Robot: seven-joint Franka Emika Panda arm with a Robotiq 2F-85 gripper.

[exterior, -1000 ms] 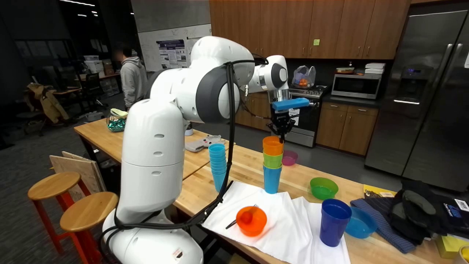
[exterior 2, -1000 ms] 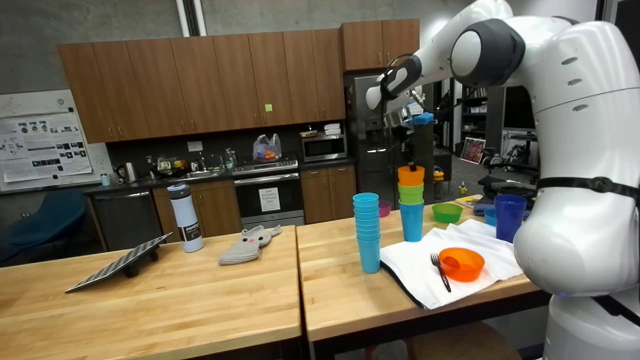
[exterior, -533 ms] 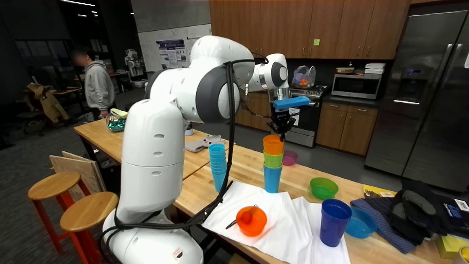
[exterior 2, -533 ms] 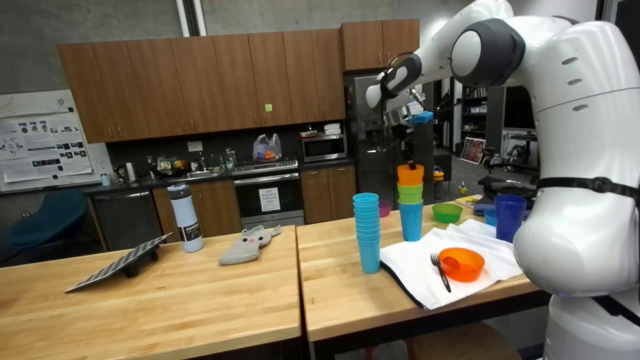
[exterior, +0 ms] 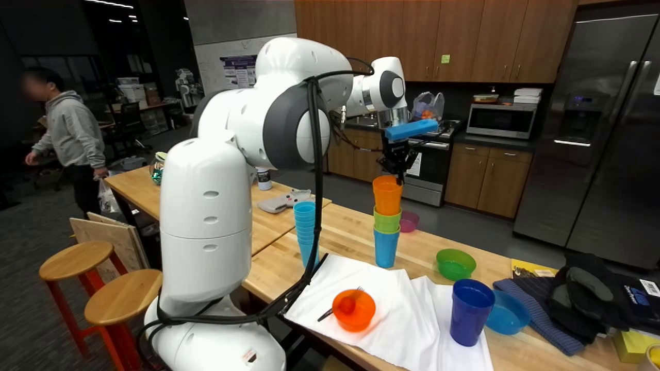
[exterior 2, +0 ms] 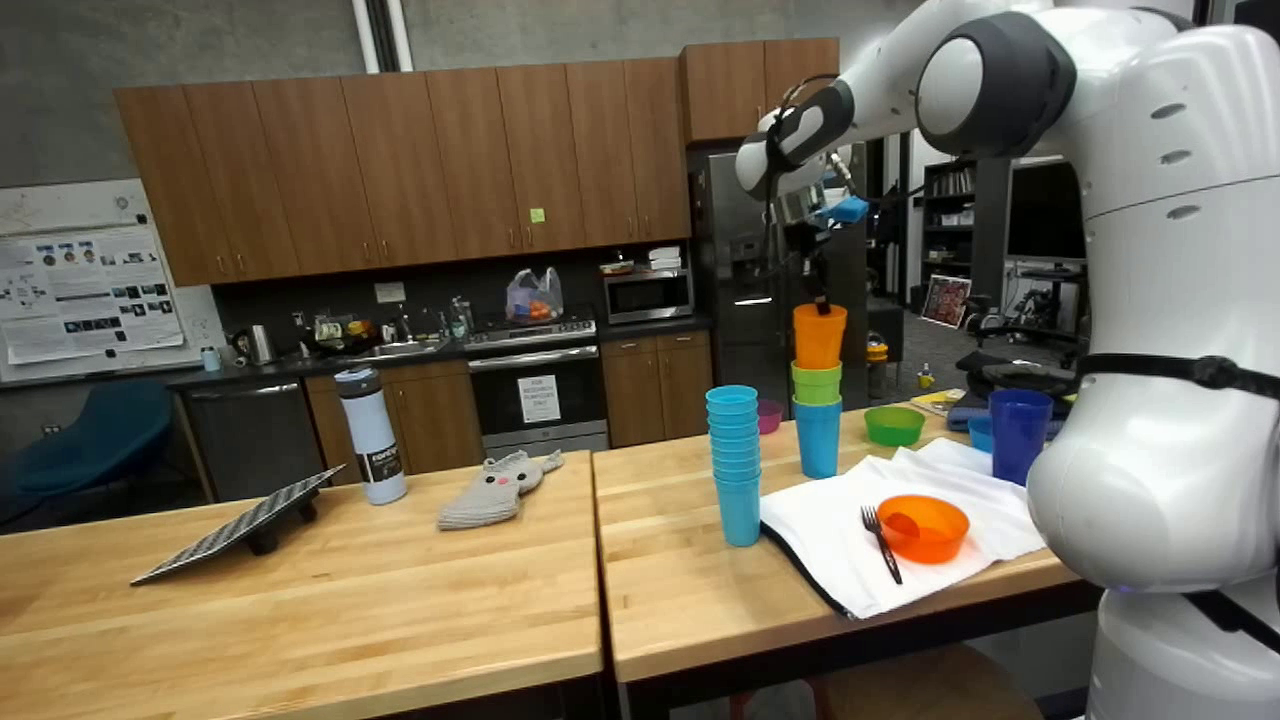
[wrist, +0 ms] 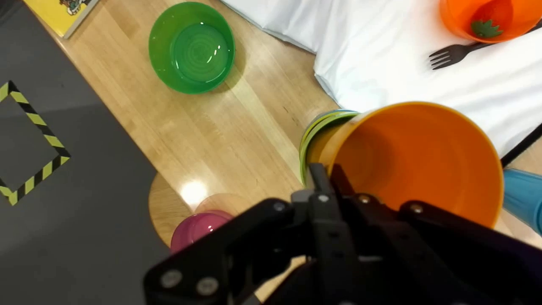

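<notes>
My gripper (wrist: 328,169) is shut on the rim of an orange cup (exterior: 387,196), one finger inside the cup and one outside. The orange cup is upright in both exterior views (exterior 2: 819,338), and its lower end is hidden in a lime green cup (exterior: 386,221). The green cup sits in a light blue cup (exterior: 385,251) at the bottom of the stack, beside the white cloth (exterior: 397,304). In the wrist view the orange cup's open mouth (wrist: 423,161) covers much of the green rim (wrist: 307,140). I cannot tell whether the blue cup touches the table.
A tall stack of light blue cups (exterior 2: 735,465) stands nearby. An orange bowl (exterior 2: 925,530) and a black fork (exterior 2: 882,548) lie on the cloth. A green bowl (exterior: 456,264), dark blue cup (exterior: 470,314), blue bowl (exterior: 508,314) and magenta bowl (exterior: 409,221) stand around.
My gripper has risen with the orange cup, and more of that cup shows above the green one. The lower cups have shifted slightly. A person in the background has walked left.
</notes>
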